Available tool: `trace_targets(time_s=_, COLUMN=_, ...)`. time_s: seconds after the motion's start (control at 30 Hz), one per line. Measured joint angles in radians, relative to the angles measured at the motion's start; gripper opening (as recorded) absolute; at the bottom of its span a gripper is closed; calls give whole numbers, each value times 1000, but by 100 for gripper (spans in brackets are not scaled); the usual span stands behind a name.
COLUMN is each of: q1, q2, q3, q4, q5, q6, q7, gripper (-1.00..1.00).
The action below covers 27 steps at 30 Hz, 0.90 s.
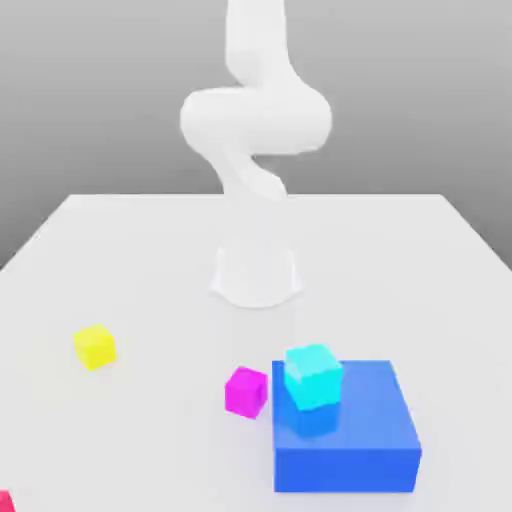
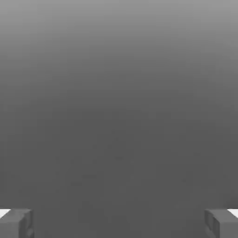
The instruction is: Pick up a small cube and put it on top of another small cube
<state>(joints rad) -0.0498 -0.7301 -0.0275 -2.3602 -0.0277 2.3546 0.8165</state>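
Note:
The small bright-yellow cube (image 1: 94, 346) rests on the white table toward the exterior view's left, with free space around it. A magenta cube (image 1: 246, 391) of similar size sits near the middle front. A cyan cube (image 1: 313, 376) stands on the far-left corner of a large blue block (image 1: 350, 440). The white arm (image 1: 255, 120) rises from its base and leaves the frame upward. In the hand view my gripper (image 2: 119, 223) is open, its grey fingertips (image 2: 16, 222) far apart, nothing between them, facing plain grey background.
The arm's round base (image 1: 256, 275) stands mid-table behind the cubes. A bit of a red object (image 1: 5, 500) peeks in at the exterior view's bottom left corner. The magenta cube lies just beside the blue block's left side.

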Motion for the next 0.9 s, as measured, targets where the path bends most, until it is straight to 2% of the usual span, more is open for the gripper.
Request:
trace_targets(time_s=0.37, q1=-266, q2=374, q3=-187, q4=-301, q5=-103, q6=286, q7=57, gripper=0)
trace_targets(time_s=0.57, q1=-385, q2=576, q3=-316, q4=-462, q5=-100, q6=442, q7=44, gripper=0)
trace_targets(time_s=0.67, q1=-432, q2=680, q3=-371, q4=-536, q5=-31, q6=521, q7=-9, gripper=0)
trace_targets(time_s=0.73, q1=-434, q2=756, q3=-344, q4=-542, q5=85, q6=577, q7=-92, gripper=0)
trace_targets(time_s=0.83, q1=-542, q2=868, q3=-199, q4=-522, q5=271, q6=660, q7=-226, gripper=0)
trace_targets(time_s=0.9, q1=-650, q2=939, q3=-80, q4=-508, q5=319, q6=718, q7=-263, gripper=0)
